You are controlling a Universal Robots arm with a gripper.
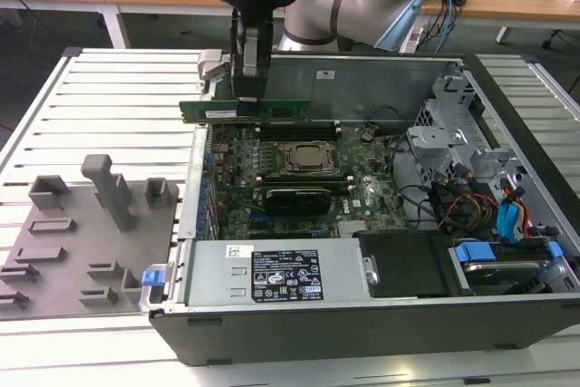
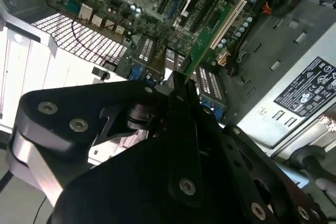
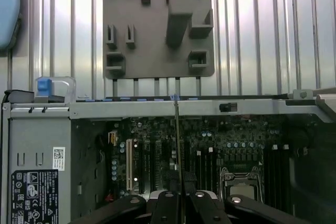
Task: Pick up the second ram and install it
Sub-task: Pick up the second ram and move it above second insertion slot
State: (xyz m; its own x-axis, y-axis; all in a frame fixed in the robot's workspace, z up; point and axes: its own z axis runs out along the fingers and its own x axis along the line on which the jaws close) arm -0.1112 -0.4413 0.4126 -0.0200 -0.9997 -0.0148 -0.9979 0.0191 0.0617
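The fingers (image 1: 246, 74) pinch the long, thin green circuit-board stick (image 1: 288, 111) (long axis level), hanging parallel above the long black slots (image 1: 294, 131).

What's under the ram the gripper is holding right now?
The motherboard inside the open case. The strip directly beneath the ram is covered by the stick itself and the gripper.

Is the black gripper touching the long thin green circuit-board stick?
Touching. In the exterior view the gripper grips the top edge of the long thin green circuit-board stick between its fingers.
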